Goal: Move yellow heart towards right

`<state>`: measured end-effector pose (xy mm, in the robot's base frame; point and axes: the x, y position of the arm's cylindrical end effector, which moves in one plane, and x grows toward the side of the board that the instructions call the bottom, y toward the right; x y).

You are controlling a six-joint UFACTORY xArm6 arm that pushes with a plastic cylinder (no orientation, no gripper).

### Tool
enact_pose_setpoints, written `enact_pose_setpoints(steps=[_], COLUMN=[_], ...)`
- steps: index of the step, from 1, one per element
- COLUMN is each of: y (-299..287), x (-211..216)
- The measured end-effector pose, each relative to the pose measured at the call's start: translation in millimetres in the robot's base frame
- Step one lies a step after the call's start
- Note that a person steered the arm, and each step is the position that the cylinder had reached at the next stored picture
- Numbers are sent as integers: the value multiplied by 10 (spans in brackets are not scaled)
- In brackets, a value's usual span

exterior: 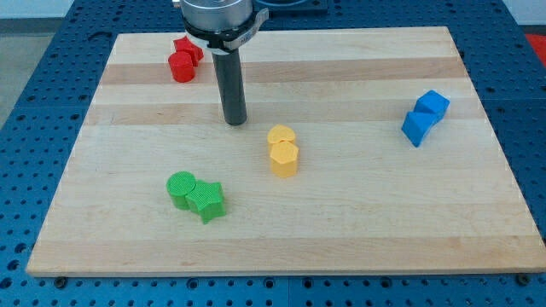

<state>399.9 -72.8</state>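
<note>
The yellow heart [281, 136] lies near the middle of the wooden board [358, 213], touching a yellow hexagon-like block [284, 159] just below it. My tip [235, 121] rests on the board up and to the left of the yellow heart, with a gap between them. The dark rod rises from it to the view's top.
A red star [188, 49] and a red cylinder [181, 66] sit at the top left. Two blue blocks [425, 117] sit at the right. A green cylinder [181, 188] and a green star [207, 201] sit at the lower left.
</note>
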Motion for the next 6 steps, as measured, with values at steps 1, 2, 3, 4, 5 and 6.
enact_pose_setpoints(steps=[1, 2, 3, 4, 5, 6], y=[0, 0, 401, 758, 776, 995], x=[502, 502, 503, 503, 503, 518])
